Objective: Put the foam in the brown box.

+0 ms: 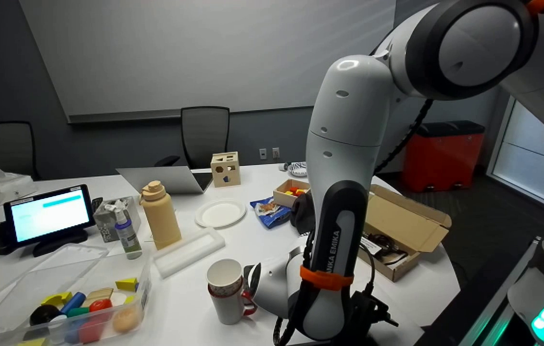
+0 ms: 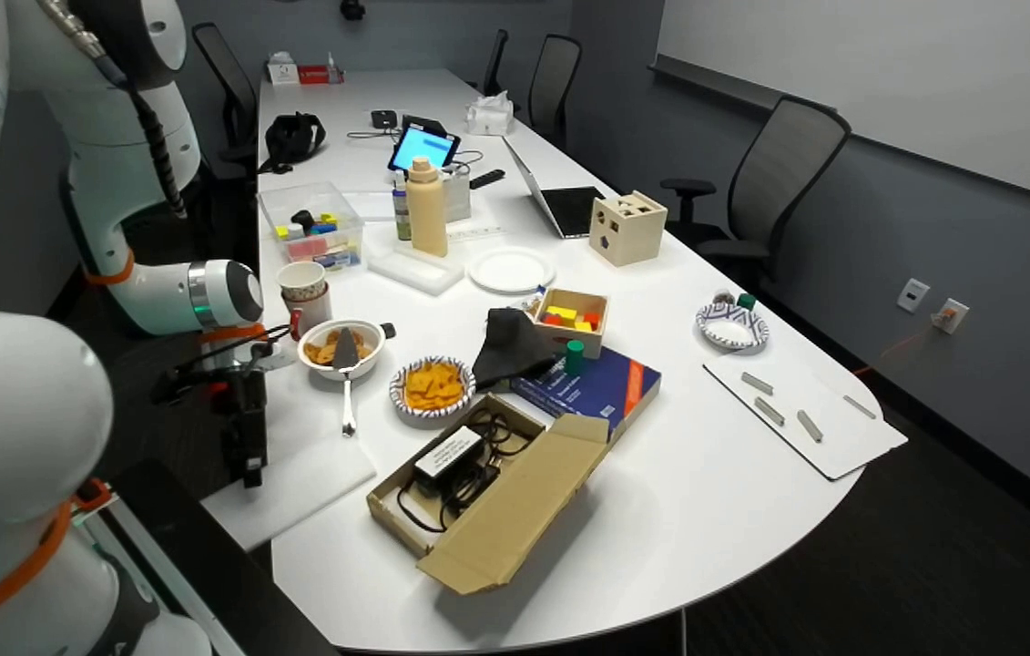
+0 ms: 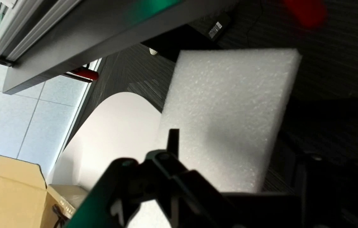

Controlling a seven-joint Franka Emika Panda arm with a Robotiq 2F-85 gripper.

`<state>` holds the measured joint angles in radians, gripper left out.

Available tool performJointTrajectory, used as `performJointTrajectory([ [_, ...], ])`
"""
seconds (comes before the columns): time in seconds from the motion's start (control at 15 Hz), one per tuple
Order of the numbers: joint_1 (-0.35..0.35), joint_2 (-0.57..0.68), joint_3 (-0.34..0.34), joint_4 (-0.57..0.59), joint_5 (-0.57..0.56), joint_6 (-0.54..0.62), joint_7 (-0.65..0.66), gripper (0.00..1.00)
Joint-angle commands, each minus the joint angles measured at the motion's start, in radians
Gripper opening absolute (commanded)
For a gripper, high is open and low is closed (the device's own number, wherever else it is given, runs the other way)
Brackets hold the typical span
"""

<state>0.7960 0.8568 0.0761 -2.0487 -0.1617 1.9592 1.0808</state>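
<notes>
The foam [image 2: 296,492] is a flat white sheet lying at the table's edge and sticking out past it. It fills the middle of the wrist view [image 3: 226,104]. My gripper [image 2: 247,469] is steeply tilted at the foam. In the wrist view the gripper [image 3: 236,148] is open. One dark finger overlaps the foam's face, and the other is beyond its side edge. I cannot tell whether either touches it. The brown box [image 2: 515,501] stands open beside the foam, its lid flap folded out. It also shows in an exterior view [image 1: 404,216] and the wrist view [image 3: 17,190].
A black adapter [image 2: 449,460] and cables lie inside the box. A chip bowl [image 2: 432,387], a white bowl [image 2: 341,348] with a spatula [image 2: 347,364] and stacked cups [image 2: 306,296] stand nearby. A blue book [image 2: 589,383] lies behind the box. A white frame-like block [image 2: 417,271] lies farther back.
</notes>
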Motion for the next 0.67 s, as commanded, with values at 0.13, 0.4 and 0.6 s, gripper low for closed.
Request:
performJointTrajectory([
  [0.13, 0.009, 0.012, -0.002, 0.03, -0.019, -0.056, 0.026, 0.27],
  [0.4, 0.007, 0.01, 0.0, 0.025, -0.017, -0.058, 0.027, 0.0],
  [0.6, 0.001, 0.014, 0.001, 0.021, -0.015, -0.053, 0.023, 0.26],
])
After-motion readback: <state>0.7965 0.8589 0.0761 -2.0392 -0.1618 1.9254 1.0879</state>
